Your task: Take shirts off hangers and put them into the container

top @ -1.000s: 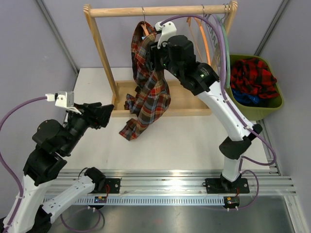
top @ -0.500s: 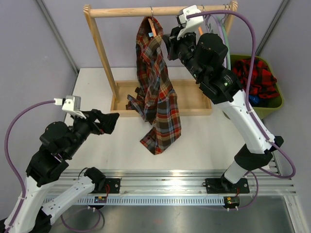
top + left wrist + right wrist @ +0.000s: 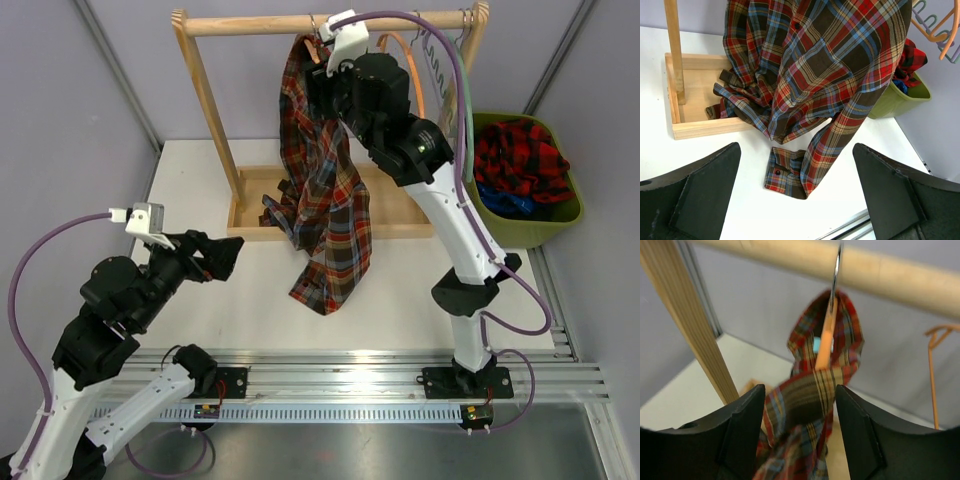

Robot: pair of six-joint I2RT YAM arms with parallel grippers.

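Observation:
The brown, navy and orange-red tartan shirt (image 3: 327, 190) hangs from an orange hanger (image 3: 827, 335) hooked on the rack's rail (image 3: 300, 22). One cuff (image 3: 787, 172) lies on the table. My right gripper (image 3: 800, 437) is up at the collar, open, with tartan fabric (image 3: 812, 390) just beyond and between its fingers. My left gripper (image 3: 226, 255) hovers open over the table left of the shirt's hem; in its wrist view the left gripper (image 3: 797, 200) frames the cuff from a distance. The red-and-black shirt (image 3: 520, 155) lies in the olive-green container (image 3: 560, 216).
Empty orange (image 3: 418, 85), pale green (image 3: 466, 110) and lilac (image 3: 440, 62) hangers hang at the rail's right end. The rack's wooden tray (image 3: 395, 215) holds part of the tartan shirt. A rack post (image 3: 205, 95) stands at left. Something blue (image 3: 505, 200) lies under the red shirt.
The right arm rose from a bunched shirt, swung right along the rail, then came back to the collar with its jaws apart. The shirt now hangs long, cuff on the table.

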